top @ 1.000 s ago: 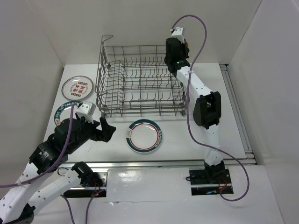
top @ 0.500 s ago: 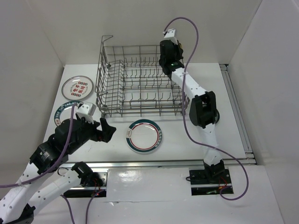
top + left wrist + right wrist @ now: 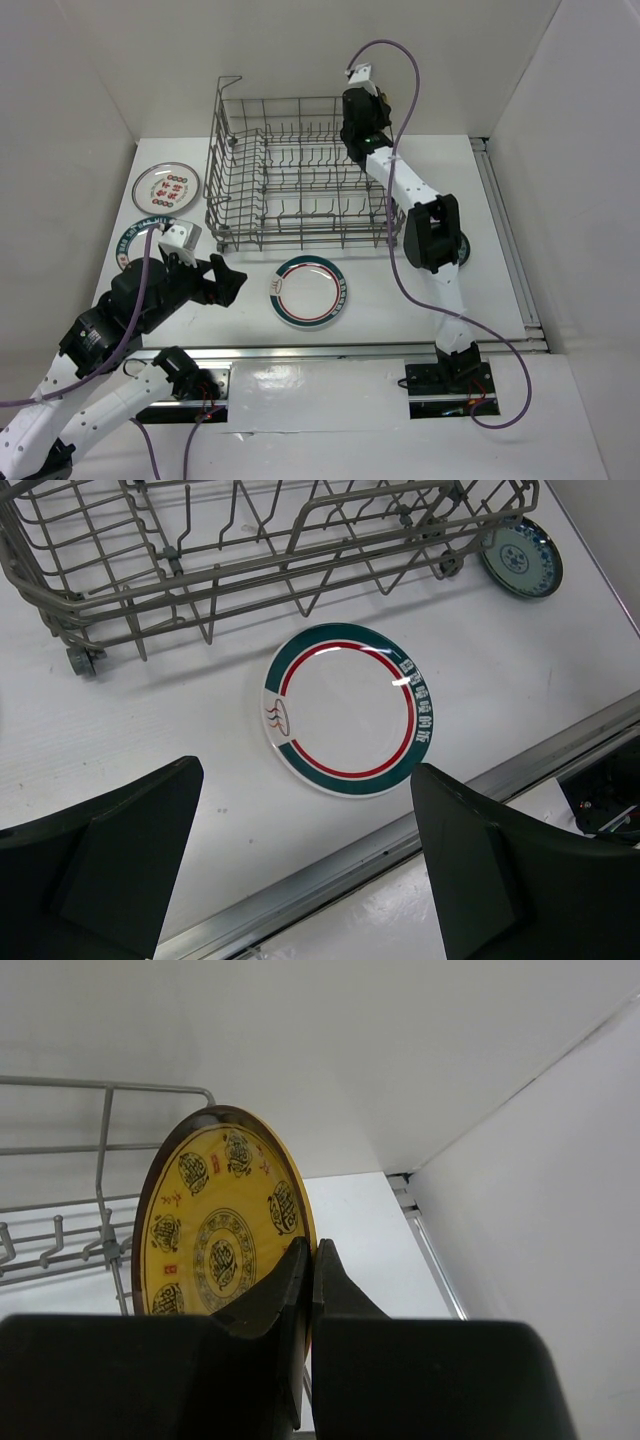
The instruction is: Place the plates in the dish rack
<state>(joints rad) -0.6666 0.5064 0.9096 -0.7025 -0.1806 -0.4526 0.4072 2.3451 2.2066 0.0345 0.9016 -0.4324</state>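
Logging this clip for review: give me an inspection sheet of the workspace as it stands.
Surface: white table.
Job's things: dish rack, no plate seen inside; green-rimmed plate flat in front; red-marked plate and second green-rimmed plate at left; small blue plate near rack's right corner.
Clutter: nothing seen.
Grippers: left gripper open, empty; right gripper shut on yellow plate at rack's right edge.
Cables: purple cable on each arm.
Surroundings: white walls.

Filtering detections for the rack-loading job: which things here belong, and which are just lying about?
Job: dish rack, yellow plate in right gripper, centre green-rimmed plate, left green-rimmed plate, red-marked plate, teal plate.
Not job: purple cables, metal rail.
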